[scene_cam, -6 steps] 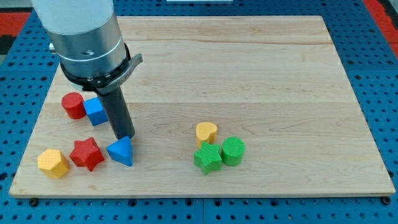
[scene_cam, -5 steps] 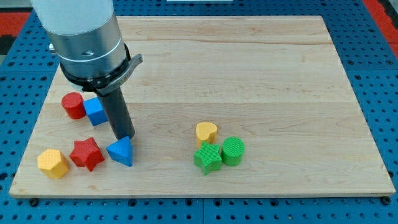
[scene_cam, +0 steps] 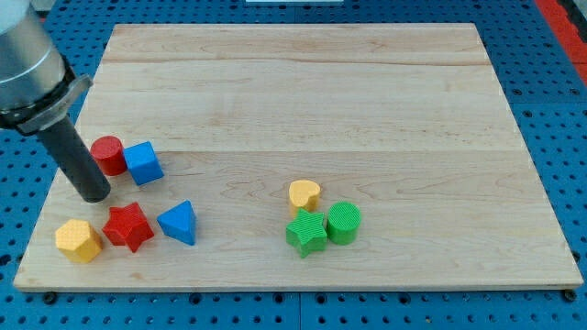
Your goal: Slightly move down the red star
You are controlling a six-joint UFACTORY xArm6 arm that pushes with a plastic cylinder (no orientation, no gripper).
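Observation:
The red star (scene_cam: 127, 226) lies near the board's lower left, between a yellow hexagon (scene_cam: 77, 240) on its left and a blue triangular block (scene_cam: 178, 222) on its right. My tip (scene_cam: 94, 196) rests on the board just up and left of the red star, a small gap apart. It sits below the red cylinder (scene_cam: 108, 155), which touches a blue cube (scene_cam: 143, 162).
A yellow half-round block (scene_cam: 304, 194), a green star (scene_cam: 306, 232) and a green cylinder (scene_cam: 344, 222) cluster at the lower middle. The wooden board (scene_cam: 367, 110) has its left edge close to my tip.
My tip has moved left from beside the blue triangular block to a spot up and left of the red star. The blocks have not moved.

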